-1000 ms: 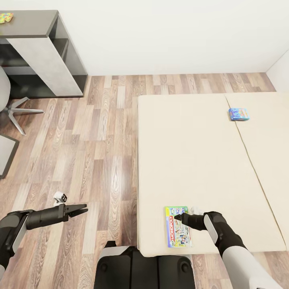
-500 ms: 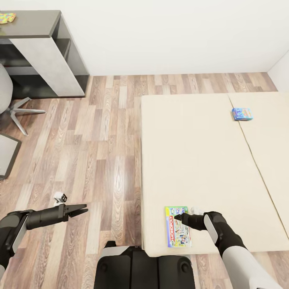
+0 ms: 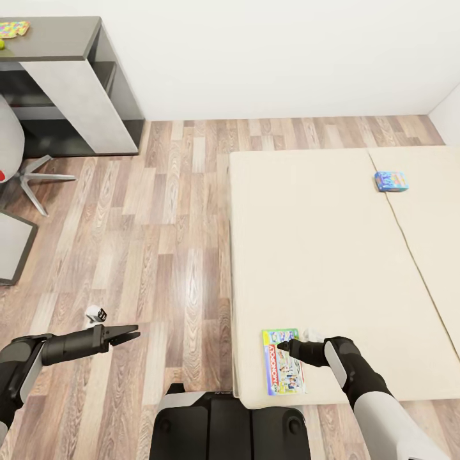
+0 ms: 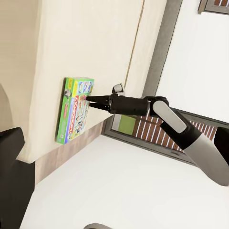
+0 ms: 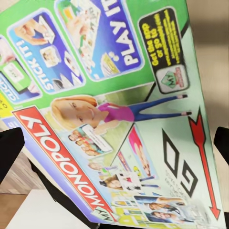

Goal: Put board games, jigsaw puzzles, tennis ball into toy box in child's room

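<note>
1 board game (image 3: pixel 282 361) (image 3: pixel 390 181) on 1 bed (image 3: pixel 319 255), 1 in right gripper; 1 jigsaw puzzle (image 3: pixel 13 29); 1 chair (image 3: pixel 19 160).

Head looks down; wrists share Monopoly box (image 5: pixel 114 119).

The green game box (image 5: pixel 119 119) carries "MY MONOPOLY" on a red banner. It also reads "PLAY IT!", "STICK IT!" and "GO".
</note>
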Controlling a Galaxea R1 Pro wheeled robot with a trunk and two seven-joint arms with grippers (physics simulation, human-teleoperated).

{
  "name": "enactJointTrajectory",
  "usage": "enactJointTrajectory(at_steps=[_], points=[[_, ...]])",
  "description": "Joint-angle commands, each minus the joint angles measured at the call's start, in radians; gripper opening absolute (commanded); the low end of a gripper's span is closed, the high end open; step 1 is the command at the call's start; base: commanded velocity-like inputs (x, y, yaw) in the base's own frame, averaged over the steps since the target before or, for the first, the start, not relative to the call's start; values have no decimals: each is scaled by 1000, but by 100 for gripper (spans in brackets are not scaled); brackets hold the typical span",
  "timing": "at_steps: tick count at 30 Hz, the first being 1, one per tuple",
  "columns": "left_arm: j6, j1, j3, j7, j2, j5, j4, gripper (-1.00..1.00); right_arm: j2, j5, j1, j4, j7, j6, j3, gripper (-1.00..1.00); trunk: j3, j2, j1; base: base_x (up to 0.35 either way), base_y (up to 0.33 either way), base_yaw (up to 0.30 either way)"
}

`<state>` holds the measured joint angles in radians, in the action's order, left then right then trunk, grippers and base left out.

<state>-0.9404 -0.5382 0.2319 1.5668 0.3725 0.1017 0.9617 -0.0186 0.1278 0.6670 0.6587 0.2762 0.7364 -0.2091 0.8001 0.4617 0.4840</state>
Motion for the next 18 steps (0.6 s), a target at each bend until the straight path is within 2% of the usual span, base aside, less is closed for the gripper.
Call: enactJointTrajectory(at_steps=[1, 18], points=[[-11, 0, 0, 4, 0, 0, 0, 100, 0, 6, 0, 1, 0, 6, -3, 100, 1, 1, 0, 0, 21, 0], [-10, 0, 0, 4, 0, 0, 0, 100, 0, 6, 0, 1, 0, 6, -3, 100, 1, 1, 0, 0, 2, 0]])
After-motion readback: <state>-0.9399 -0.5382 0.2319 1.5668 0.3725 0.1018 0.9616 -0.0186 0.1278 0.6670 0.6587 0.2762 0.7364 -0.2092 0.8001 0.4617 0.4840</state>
